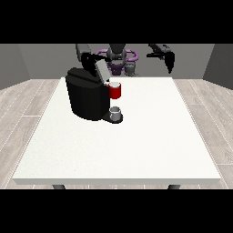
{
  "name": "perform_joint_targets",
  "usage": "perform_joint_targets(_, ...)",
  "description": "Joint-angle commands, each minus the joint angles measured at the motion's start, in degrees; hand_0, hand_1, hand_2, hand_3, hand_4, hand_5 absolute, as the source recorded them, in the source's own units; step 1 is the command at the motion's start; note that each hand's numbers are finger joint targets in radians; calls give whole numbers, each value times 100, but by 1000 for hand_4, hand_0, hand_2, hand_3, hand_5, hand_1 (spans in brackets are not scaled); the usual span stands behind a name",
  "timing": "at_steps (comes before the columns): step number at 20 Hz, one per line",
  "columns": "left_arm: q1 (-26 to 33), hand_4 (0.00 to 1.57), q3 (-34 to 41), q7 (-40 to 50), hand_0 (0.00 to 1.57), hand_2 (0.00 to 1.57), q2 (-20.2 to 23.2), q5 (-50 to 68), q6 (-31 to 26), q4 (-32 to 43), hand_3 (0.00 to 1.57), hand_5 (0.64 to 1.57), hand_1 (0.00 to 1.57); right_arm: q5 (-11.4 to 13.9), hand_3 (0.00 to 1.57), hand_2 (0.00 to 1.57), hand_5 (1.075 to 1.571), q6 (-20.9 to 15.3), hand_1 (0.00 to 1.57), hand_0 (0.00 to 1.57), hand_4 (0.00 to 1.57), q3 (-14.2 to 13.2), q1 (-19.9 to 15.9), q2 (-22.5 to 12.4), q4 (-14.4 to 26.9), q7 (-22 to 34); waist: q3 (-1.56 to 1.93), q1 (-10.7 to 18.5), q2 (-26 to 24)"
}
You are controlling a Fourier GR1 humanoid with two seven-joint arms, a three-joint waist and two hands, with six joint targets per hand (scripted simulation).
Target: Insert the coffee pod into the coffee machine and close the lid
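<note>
- White table (150, 150), frame centre.
- Black coffee machine (86, 98), left of centre, grey lid (101, 69) raised; red thing at the machine (115, 91). A careless swing could jam the lid.
- Hand at the view's right (169, 61), upper right, fingers hanging relaxed, holding nothing.
- Hand at the view's left (87, 59), by the lid; fingers unreadable.
- Grey thing (116, 111) at machine's base, a cup; could be knocked.

Item count, front view
One white table (136, 150), one black coffee machine (85, 98), one red thing at the machine (115, 92), one grey thing (116, 113) on the machine's base, two black hands: view's right (169, 61), view's left (87, 58)
</note>
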Motion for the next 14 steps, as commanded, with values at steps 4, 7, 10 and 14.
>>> perform_joint_targets(4, 89, 0, -95, -222, 0, 0, -65, -90, 199, 142, 0, 1571, 0, -11, 0, 0, 1571, 261, 0, 0, 0, -35, -295, -125, 286, 111, 16, -46, 105)
perform_joint_targets(7, 92, 24, -55, -385, 0, 0, 48, -29, 114, 158, 0, 1571, 0, 199, 0, 0, 1571, -33, 0, 0, 0, 100, -335, 137, 399, -107, 16, 21, 160)
perform_joint_targets(10, -107, 158, 137, -564, 0, 0, 162, -4, 191, 546, 0, 1571, 0, 225, 0, 0, 1571, 72, 0, 0, 114, 186, -669, 111, 256, 250, 15, -146, 239)
perform_joint_targets(14, -265, 156, 72, -8, 0, 0, 145, 103, 224, 385, 0, 1571, 0, 500, 0, 0, 1571, -42, 0, 0, 0, 449, -654, 248, 291, 207, 15, -73, 47)
